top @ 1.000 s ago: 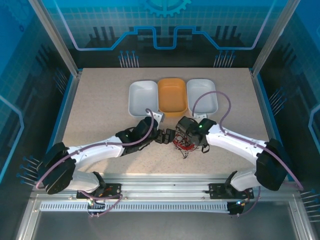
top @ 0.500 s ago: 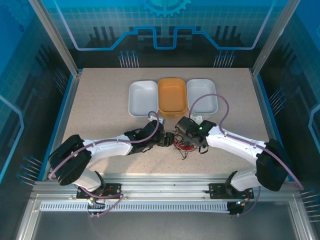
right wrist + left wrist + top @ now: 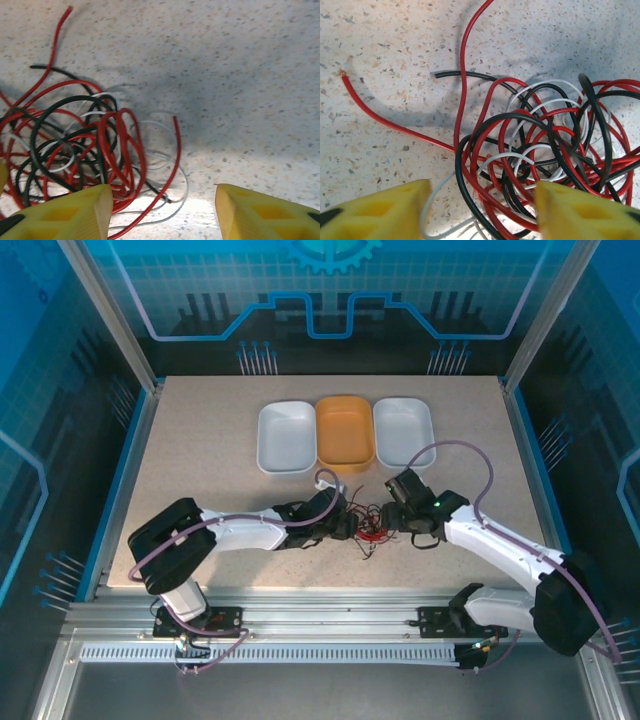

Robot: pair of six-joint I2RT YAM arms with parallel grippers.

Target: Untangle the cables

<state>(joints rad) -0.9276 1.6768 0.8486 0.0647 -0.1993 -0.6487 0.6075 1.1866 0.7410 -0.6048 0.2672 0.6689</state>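
Observation:
The cables (image 3: pixel 372 530) lie as one tangle of thin red, black and whitish wires on the speckled table, near its front edge. My left gripper (image 3: pixel 347 526) sits low at the tangle's left side. In the left wrist view its yellow fingers (image 3: pixel 380 211) stand apart, the gripper (image 3: pixel 482 212) open, with red, black and white loops of the cables (image 3: pixel 540 155) lying between them, unpinched. My right gripper (image 3: pixel 393 515) is at the tangle's right side. In the right wrist view it (image 3: pixel 162 212) is open over the edge of the cables (image 3: pixel 75 145), with a red end and white strands between the fingers.
Three shallow trays stand in a row at the back: a white tray (image 3: pixel 287 437), an orange tray (image 3: pixel 345 433) and a second white tray (image 3: pixel 404 430). The table's front edge (image 3: pixel 330 588) runs close in front of the tangle. Purple hoses arc over both arms.
Both grippers' jaws have narrowed. The left arm has reached right, up to the tangle. The right gripper has turned, staying at the tangle's right side.

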